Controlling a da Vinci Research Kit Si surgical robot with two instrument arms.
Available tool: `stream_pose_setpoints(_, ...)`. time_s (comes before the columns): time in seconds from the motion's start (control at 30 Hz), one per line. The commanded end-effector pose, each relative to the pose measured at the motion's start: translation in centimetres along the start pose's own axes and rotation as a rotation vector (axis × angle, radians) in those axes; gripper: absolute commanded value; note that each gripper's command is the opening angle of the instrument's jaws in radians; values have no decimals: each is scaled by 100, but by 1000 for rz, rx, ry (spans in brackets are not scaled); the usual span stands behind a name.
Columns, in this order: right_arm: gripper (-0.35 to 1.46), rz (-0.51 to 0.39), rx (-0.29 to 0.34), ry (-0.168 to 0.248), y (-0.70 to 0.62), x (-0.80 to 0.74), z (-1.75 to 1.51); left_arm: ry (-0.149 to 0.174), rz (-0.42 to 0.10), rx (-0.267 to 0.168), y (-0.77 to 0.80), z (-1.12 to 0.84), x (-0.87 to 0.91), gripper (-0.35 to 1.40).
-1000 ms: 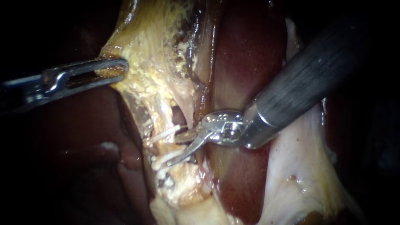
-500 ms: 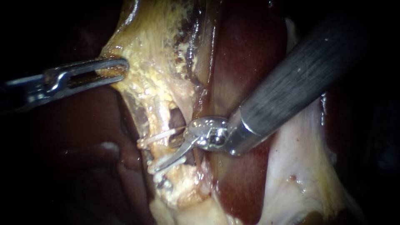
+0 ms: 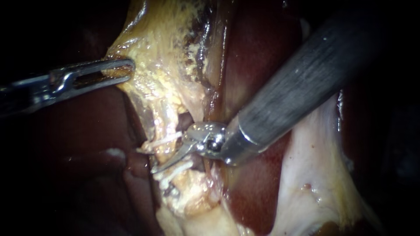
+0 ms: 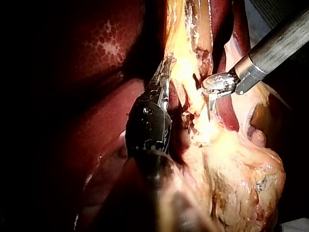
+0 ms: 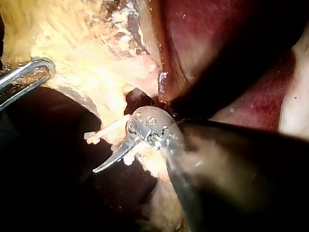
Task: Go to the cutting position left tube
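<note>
1. Shows the left tube (image 3: 164, 131) low in the middle of the endoscope view, as a pale strand running down the yellow tissue (image 3: 166, 65), just left of a dark gap.
2. Carries an upper clip (image 3: 159, 142) and a lower clip (image 3: 175, 168), both white, with a short bare stretch between them.
3. Meets the right instrument (image 3: 168, 159) at that bare stretch, shaft slanting in from the upper right. Hand spread, one curved blade laid across the front of the tube between the clips, the other hidden behind the tissue.
4. Has the left instrument (image 3: 118, 70) well apart, up and to the left, its slotted hand pinching the edge of the yellow tissue.
5. Lies framed by dark red liver (image 3: 258, 65) on both sides.
</note>
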Motion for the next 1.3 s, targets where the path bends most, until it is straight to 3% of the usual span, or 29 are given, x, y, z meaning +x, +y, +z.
stream_pose_setpoints(0.03, 111, 6, -3, 0, 0, 1, 0, 0, 0, -1, 0, 0, 0, -35)
stream_pose_setpoints(0.6, 103, 30, -13, 0, 10, -9, 7, -1, -1, -3, -3, 0, 0, -35)
stream_pose_setpoints(1.3, 103, 36, -14, 0, 11, -9, 8, -1, -2, -4, -5, 0, -1, -35)
